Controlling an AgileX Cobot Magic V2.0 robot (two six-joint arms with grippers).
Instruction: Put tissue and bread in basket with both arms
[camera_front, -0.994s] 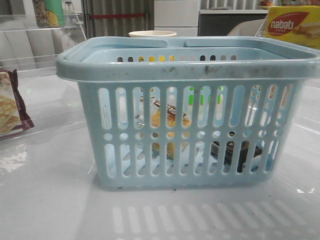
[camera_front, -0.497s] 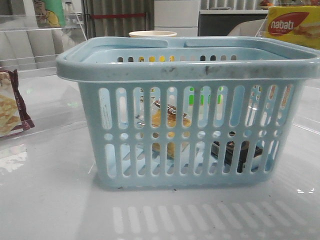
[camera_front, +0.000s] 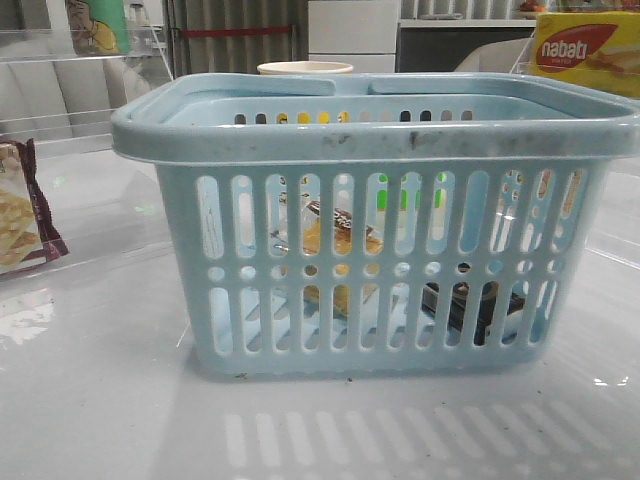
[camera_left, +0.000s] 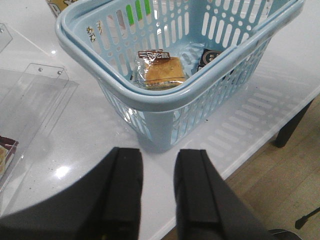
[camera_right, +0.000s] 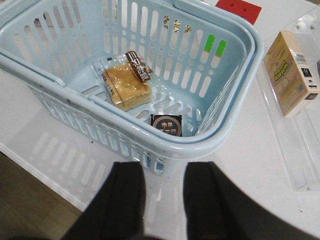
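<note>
The light-blue basket (camera_front: 375, 140) stands in the middle of the white table. The bread (camera_right: 126, 85), golden-brown in clear wrap with a dark label band, lies on the basket floor; it shows through the slots in the front view (camera_front: 340, 240) and in the left wrist view (camera_left: 161, 71). The small black tissue pack (camera_right: 167, 124) lies beside it in the basket, also seen in the front view (camera_front: 470, 305) and partly behind the rim in the left wrist view (camera_left: 209, 57). My left gripper (camera_left: 159, 162) is open and empty, back from the basket. My right gripper (camera_right: 164, 172) is open and empty, back from it too.
A maroon-edged cracker bag (camera_front: 22, 215) lies at the left. A yellow nabati box (camera_front: 585, 50) stands at the back right. A cream cup rim (camera_front: 305, 68) shows behind the basket. A yellow box (camera_right: 291, 72) lies on a clear acrylic tray (camera_right: 295, 145). The table's front edge is close to both grippers.
</note>
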